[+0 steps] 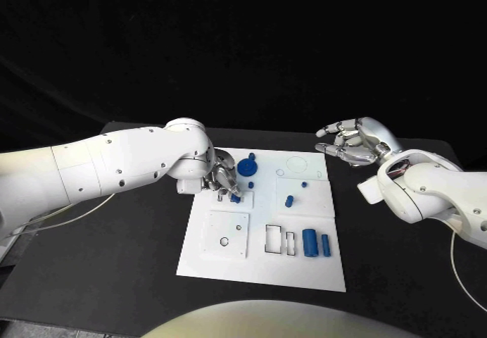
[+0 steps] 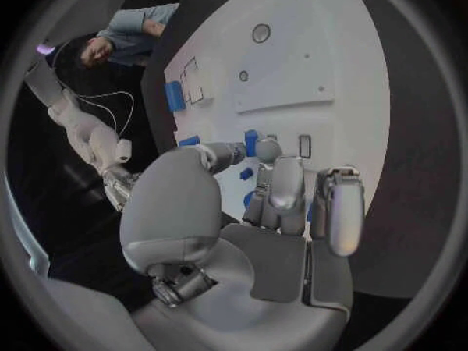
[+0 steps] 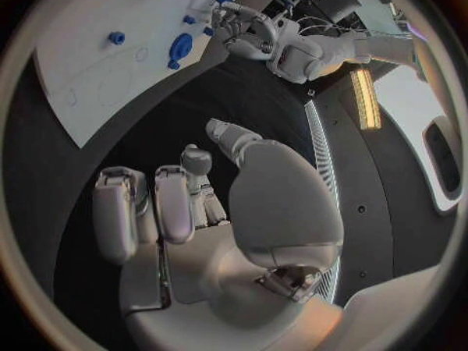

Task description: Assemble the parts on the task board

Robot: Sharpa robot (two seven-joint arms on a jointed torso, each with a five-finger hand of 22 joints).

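Head view: the silver left hand [image 1: 222,179] is lowered at the white rectangular task board's [image 1: 262,271] far left corner, fingertips around a small blue part [image 1: 236,198]; whether it is gripped cannot be told.
Left wrist view: fingers [image 2: 285,186] are curled above small blue pieces [image 2: 250,142].
Right wrist view: the silver right hand [image 3: 210,210] is held over the black table [image 3: 147,144], fingers loosely curled, nothing held.

left hand [image 1: 222,177]: lowered, fingers curled down | right hand [image 1: 350,143]: raised, fingers loosely curled, holding nothing

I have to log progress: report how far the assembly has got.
Early stage. Done: nothing clearly seated. In hand: the left hand works over the board at a small blue part; whether it grips it is unclear. The right hand hovers off the board, holding nothing. Left: two cylinders beside unfilled slots, a disc and small pieces lie loose.
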